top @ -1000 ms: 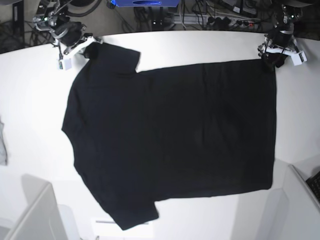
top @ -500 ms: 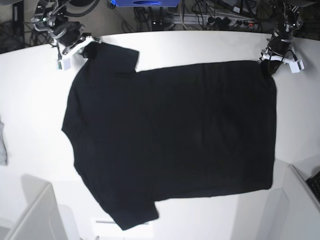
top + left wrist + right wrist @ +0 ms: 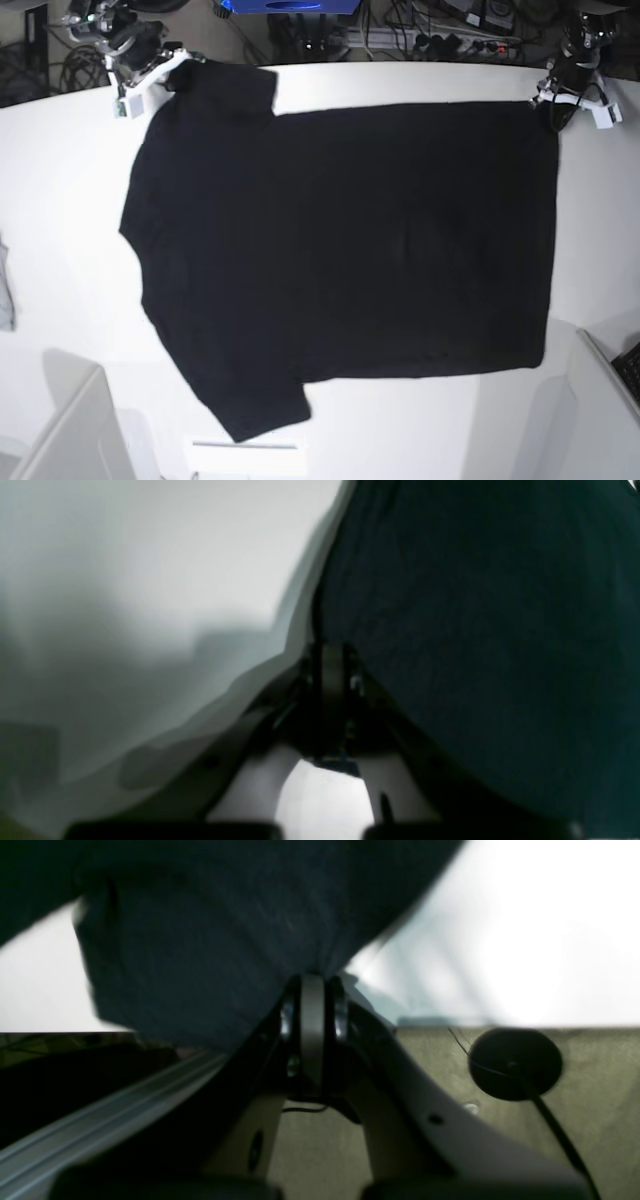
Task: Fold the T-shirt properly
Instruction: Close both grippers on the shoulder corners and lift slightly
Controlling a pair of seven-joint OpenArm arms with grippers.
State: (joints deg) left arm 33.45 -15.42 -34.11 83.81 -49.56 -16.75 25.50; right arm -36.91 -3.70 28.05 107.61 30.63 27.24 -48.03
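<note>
The T-shirt (image 3: 340, 250) lies plain face up on the table (image 3: 60, 200), except for its far edge, held up off it by both grippers; that edge has moved toward 12 o'clock since a second ago, pulled taut for folding. The right gripper (image 3: 150, 80) pinches the sleeve at 11 o'clock, the left gripper (image 3: 560, 100) pinches the hem corner at 1 o'clock, both clamped on cloth. No writing is readable
</note>
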